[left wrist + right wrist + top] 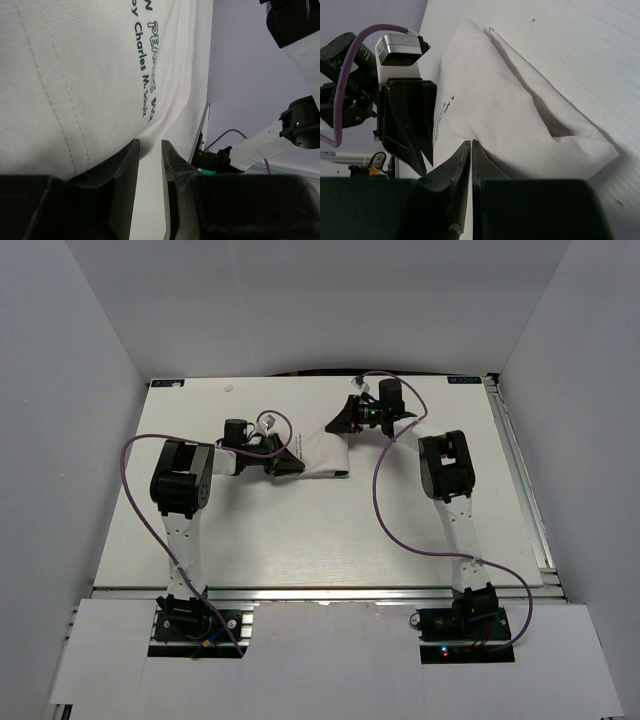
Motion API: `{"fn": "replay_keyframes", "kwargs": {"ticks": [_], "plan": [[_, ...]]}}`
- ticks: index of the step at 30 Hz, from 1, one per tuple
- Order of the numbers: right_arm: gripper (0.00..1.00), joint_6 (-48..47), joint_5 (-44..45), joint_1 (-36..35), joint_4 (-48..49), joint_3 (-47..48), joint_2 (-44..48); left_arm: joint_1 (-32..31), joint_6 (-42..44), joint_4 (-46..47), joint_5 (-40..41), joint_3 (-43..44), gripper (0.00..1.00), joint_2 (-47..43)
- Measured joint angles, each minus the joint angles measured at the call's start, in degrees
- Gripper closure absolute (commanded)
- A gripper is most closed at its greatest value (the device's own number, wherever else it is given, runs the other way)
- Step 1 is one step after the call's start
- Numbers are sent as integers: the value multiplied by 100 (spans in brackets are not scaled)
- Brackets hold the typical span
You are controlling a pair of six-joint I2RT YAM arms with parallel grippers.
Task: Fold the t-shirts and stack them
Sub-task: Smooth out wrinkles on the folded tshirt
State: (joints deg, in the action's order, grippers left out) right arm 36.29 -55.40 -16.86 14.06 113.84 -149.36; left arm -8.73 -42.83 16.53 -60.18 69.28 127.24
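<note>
The white t-shirt (322,455) lies bunched and partly folded at the back middle of the table, between my two grippers. Its green sleeves and collar are hidden. The left wrist view shows its white cloth (75,75) with small dark print. My left gripper (291,464) is at the shirt's left edge, its jaws a narrow gap apart (150,145) with the cloth edge beside the left tip. My right gripper (340,423) is at the shirt's far right corner. Its jaws are pressed together (471,144) on the edge of the cloth (520,110), which rises in a ridge.
The white table (330,540) has a metal rail (520,480) along its right edge and white walls around it. Purple cables (385,500) loop over the table beside each arm. The left gripper's black fingers (407,120) show close in the right wrist view.
</note>
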Motion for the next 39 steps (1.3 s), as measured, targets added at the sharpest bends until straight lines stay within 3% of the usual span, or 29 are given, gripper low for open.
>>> {"fn": "replay_keyframes", "kwargs": {"ticks": [9,13,14,19,24,28,33,39], "plan": [[82,452,-634,181,741,-28,243,13,-96,-649,321,492,38,-601],[74,-459,-684,299,-236,-50,1027,33,68,-986,688,728,14,-1499],[70,-787,-662,313,-551,-87,1285,37,118,-1060,796,728,2,-1753],[61,-2505,-354,387,-2107,-472,2986,52,466,-1401,1287,444,2,-3261],[42,-3858,321,369,-3069,-1543,4843,52,789,-1954,1781,-151,2,-4741],[11,-4494,1154,352,-3530,-2653,6129,52,992,-2343,2094,-442,2,-5761],[11,-4662,2170,354,-3864,-3679,7377,52,1088,-2616,2234,-704,2,-6623],[10,-4660,2946,363,-4177,-4146,8376,52,1016,-2820,2273,-1119,2,-7178]]}}
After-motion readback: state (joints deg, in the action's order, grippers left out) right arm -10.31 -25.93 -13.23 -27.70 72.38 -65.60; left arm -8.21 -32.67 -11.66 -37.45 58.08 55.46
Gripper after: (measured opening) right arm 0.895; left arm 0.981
